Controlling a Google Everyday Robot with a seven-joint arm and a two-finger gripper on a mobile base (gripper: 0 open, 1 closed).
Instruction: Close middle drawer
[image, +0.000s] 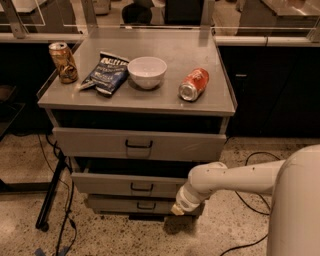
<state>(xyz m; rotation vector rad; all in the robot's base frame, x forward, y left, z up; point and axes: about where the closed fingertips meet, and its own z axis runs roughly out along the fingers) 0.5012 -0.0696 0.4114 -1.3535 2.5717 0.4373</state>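
Observation:
The middle drawer (105, 184) is a shallow grey drawer with a small dark wire handle (141, 188). It stands pulled out a little, with a dark gap above its front. My gripper (178, 209) is at the end of the white arm (225, 180). It is low, at the right end of the drawer fronts, just under the middle drawer's front and before the lowest drawer (120, 204).
The taller top drawer (100, 142) also stands out from the cabinet. On the cabinet top (165, 102) are a brown can (63, 62), a blue chip bag (107, 73), a white bowl (147, 71) and a red can (194, 84) on its side. Cables (62, 220) lie on the floor at left.

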